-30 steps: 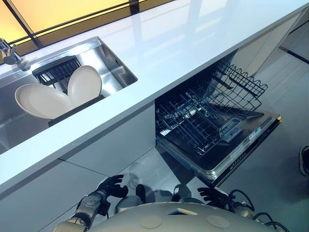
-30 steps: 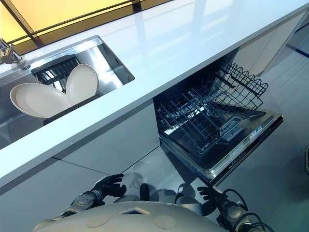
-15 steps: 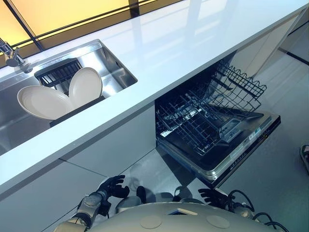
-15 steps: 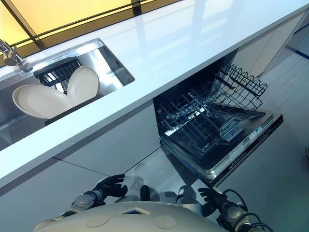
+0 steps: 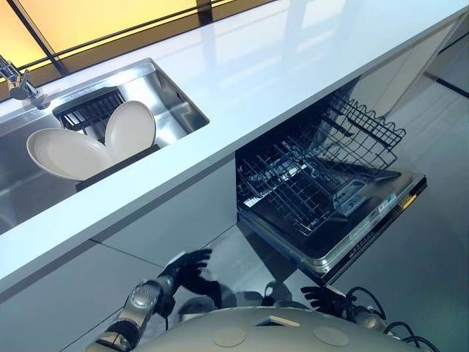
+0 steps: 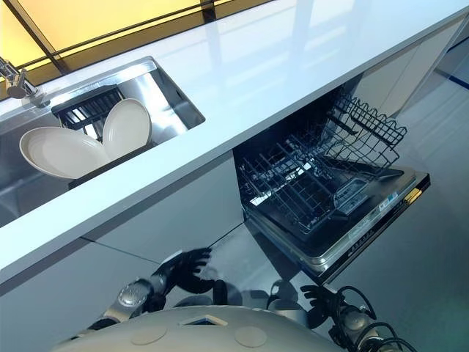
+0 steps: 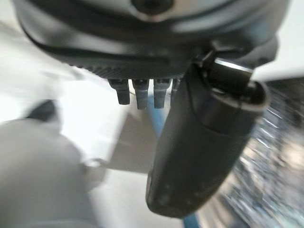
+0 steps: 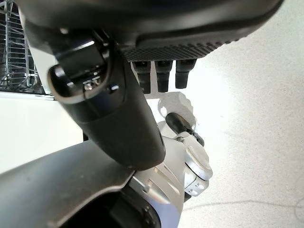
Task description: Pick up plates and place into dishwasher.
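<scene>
Left hand point(image 5: 192, 265) has lifted, fingers spread and empty; reach begins toward 2 plates point(image 5: 95, 143) in sink point(image 5: 172, 92).

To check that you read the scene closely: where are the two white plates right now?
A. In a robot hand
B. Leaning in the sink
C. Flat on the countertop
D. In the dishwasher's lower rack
B: both plates stand propped in the sink; the dishwasher rack holds no plates.

Silver-grey arms, dark hands, black fingers point(image 5: 196, 258).
</scene>
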Available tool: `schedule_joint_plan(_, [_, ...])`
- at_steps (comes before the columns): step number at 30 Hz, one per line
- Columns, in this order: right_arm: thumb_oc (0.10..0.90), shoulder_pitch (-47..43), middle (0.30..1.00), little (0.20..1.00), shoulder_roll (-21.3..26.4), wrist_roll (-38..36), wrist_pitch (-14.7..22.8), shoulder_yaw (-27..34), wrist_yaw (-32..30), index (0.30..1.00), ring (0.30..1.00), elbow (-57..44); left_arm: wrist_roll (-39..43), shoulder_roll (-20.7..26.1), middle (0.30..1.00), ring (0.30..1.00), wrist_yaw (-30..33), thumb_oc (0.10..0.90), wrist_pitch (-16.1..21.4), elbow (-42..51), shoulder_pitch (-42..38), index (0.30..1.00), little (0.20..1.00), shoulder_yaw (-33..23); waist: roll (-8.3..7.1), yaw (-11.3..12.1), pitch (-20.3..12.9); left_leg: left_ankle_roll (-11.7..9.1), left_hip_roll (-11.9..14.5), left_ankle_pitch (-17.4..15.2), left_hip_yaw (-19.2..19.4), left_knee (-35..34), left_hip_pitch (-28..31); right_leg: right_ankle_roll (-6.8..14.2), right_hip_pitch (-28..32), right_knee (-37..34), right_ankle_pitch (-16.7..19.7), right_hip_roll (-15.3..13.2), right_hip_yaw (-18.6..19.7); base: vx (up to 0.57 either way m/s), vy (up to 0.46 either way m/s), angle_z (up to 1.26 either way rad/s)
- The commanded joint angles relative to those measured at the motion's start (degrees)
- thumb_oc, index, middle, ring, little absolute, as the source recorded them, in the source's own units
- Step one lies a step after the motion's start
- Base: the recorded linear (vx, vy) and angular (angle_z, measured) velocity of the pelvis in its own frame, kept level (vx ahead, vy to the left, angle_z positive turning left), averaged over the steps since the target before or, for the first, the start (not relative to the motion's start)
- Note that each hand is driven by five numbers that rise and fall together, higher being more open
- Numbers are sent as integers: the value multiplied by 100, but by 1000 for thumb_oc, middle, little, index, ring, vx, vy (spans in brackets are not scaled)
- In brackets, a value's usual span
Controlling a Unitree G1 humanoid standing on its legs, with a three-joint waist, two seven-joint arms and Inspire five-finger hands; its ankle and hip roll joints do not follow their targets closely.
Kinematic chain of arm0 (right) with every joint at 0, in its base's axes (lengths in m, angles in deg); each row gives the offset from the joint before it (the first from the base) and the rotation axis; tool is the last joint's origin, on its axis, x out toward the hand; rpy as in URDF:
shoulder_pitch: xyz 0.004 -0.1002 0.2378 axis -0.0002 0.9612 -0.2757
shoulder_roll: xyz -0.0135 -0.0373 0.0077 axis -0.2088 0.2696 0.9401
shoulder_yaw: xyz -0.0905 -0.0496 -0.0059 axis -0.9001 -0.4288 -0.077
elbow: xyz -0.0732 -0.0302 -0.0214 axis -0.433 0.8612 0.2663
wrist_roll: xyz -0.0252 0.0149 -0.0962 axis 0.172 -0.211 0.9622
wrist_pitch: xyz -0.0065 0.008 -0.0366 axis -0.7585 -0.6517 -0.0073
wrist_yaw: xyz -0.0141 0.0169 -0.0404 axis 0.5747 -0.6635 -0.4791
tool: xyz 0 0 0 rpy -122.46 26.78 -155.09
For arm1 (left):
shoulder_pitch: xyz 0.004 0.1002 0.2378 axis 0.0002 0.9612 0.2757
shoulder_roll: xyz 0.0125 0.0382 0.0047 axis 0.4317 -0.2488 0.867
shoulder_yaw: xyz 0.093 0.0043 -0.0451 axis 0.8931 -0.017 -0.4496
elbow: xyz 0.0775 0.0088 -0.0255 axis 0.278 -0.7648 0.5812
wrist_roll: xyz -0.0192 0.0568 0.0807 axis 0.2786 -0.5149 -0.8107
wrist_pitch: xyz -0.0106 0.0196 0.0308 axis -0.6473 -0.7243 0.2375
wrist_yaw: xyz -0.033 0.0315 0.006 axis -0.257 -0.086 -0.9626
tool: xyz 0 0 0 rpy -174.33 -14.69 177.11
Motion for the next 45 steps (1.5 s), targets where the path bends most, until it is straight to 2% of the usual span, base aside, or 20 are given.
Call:
schedule_joint_plan(1, [800,-435,900,900,14,-313,140,-30,19,900,900,-443,1290,176,900,900,-1385,800,-222,1393,-731,900,900,-112,34,140,130,144,-344,-909,177,362,173,222,-550,594,-151,77,-121,-17,14,-3])
schedule_joint_plan(5, [800,-360,900,900,-8,-304,237,9,-57,900,900,-389,2795,356,900,900,-2757,800,-1124,3212,-773,900,900,-258,49,182,127,190,-358,-896,125,272,212,210,-525,561,-144,98,-104,0,0,0])
schedule_joint_plan(6, [800,-354,900,900,-12,-297,274,12,-68,900,900,-352,3202,354,900,900,-3108,800,-1180,3386,-784,900,900,-281,48,192,121,194,-363,-899,113,260,218,206,-516,550,-146,102,-99,0,0,0])
schedule_joint_plan(7, [800,-365,900,900,-55,-277,368,7,-120,900,900,-217,4094,233,900,900,-3746,800,-1858,3986,-818,900,900,-360,40,216,101,200,-359,-907,101,223,242,196,-490,525,-151,112,-81,0,0,0])
schedule_joint_plan(10, [800,-407,900,900,-148,-236,462,-20,-207,900,900,-47,5195,-59,900,900,-4553,800,-2783,4572,-840,900,900,-469,22,247,88,204,-352,-928,79,170,292,187,-439,485,-160,131,-45,27,-38,3])
schedule_joint_plan(12, [800,-455,900,900,-250,-199,583,-83,-282,900,900,138,6298,-601,900,900,-5136,800,-3645,5122,-831,900,900,-471,-12,255,74,188,-333,-961,69,127,342,179,-393,456,-177,152,-6,36,-65,-2])
schedule_joint_plan(14, [800,-489,900,900,-301,-213,604,-137,-314,900,900,206,6846,-773,900,900,-5207,800,-3798,5358,-859,900,900,-386,-29,258,71,175,-323,-976,61,124,357,174,-371,447,-185,164,4,27,-62,0])
schedule_joint_plan(16, [800,-555,900,900,-389,-275,592,-273,-384,900,900,295,7598,-926,900,900,-4868,800,-3402,5810,-981,900,900,-256,-55,256,76,157,-310,-994,37,126,376,158,-345,447,-205,180,15,22,-57,-2])
schedule_joint_plan(19, [800,-577,900,900,-486,-344,517,-454,-508,900,900,291,8036,-837,900,900,-3496,800,-2124,6408,-1200,900,900,-395,-69,265,81,143,-309,-996,-15,140,380,138,-330,458,-228,205,25,2,-10,0])
schedule_joint_plan(21, [800,-475,900,900,-504,-234,510,-470,-592,900,900,185,6995,-581,900,900,-1996,800,-493,6410,-1191,900,900,-838,-49,290,104,120,-308,-996,-49,151,402,132,-290,456,-250,216,16,0,0,0])
schedule_joint_plan(23, [800,-320,900,900,-503,-174,488,-361,-650,900,900,47,5724,-277,900,900,-837,800,859,6204,-1065,900,900,-1248,-27,334,110,121,-322,-1006,-111,194,387,139,-277,476,-277,206,-25,1,15,0])
schedule_joint_plan(25, [800,-140,900,900,-498,-145,545,-265,-726,900,900,4,4380,-33,900,900,180,800,1621,5909,-911,900,900,-1802,-21,382,72,129,-352,-995,-176,209,355,131,-279,495,-316,200,-69,1,50,4])
schedule_joint_plan(26, [800,-35,900,900,-522,-77,623,-195,-778,900,900,48,3186,175,900,900,1038,800,2045,5772,-825,900,900,-2188,-25,414,58,134,-366,-997,-209,190,386,123,-244,510,-361,203,-91,-4,55,8])
schedule_joint_plan(27, [800,-5,900,900,-525,-57,662,-181,-793,900,900,84,2661,266,900,900,1388,800,2140,5740,-810,900,900,-2370,-32,430,21,137,-374,-980,-225,184,355,116,-264,504,-359,207,-96,15,50,9])
schedule_joint_plan(28, [800,39,900,900,-527,3,723,-183,-810,900,900,152,1263,473,900,900,2365,800,2252,5689,-805,900,900,-2679,-45,454,-6,136,-382,-981,-251,152,384,106,-236,511,-402,218,-87,17,37,9])
schedule_joint_plan(30, [800,60,900,900,-518,104,758,-218,-810,900,900,205,-925,1047,900,900,4050,800,1784,5517,-911,900,900,-2976,-60,466,-99,147,-402,-946,-278,105,358,107,-257,490,-403,231,-84,16,35,12])
schedule_joint_plan(32, [800,42,900,900,-479,100,745,-283,-793,900,900,210,-1700,1686,900,900,4647,800,1147,5289,-1129,900,900,-3055,-57,447,-176,157,-406,-931,-262,79,356,115,-260,481,-408,242,-75,25,25,23])
schedule_joint_plan(36, [800,-63,900,900,-360,-12,576,-366,-687,900,900,82,-1453,2513,900,900,4239,800,390,4919,-1604,900,900,-3004,-13,399,-250,161,-382,-901,-184,66,351,145,-288,493,-389,246,-49,21,37,7])
schedule_joint_plan(38, [800,-92,900,900,-277,35,503,-416,-566,900,900,-38,-1906,3015,900,900,4249,800,52,4743,-1916,900,900,-2851,39,349,-248,170,-380,-909,-132,73,375,154,-285,508,-385,247,-31,25,72,-2])
schedule_joint_plan(45, [800,-158,900,900,-147,-44,298,-523,-416,900,900,-196,-3097,4362,900,900,3639,800,-507,4379,-3086,900,900,-2015,155,158,-286,239,-408,-979,48,45,481,225,-286,545,-384,231,98,47,78,-9])
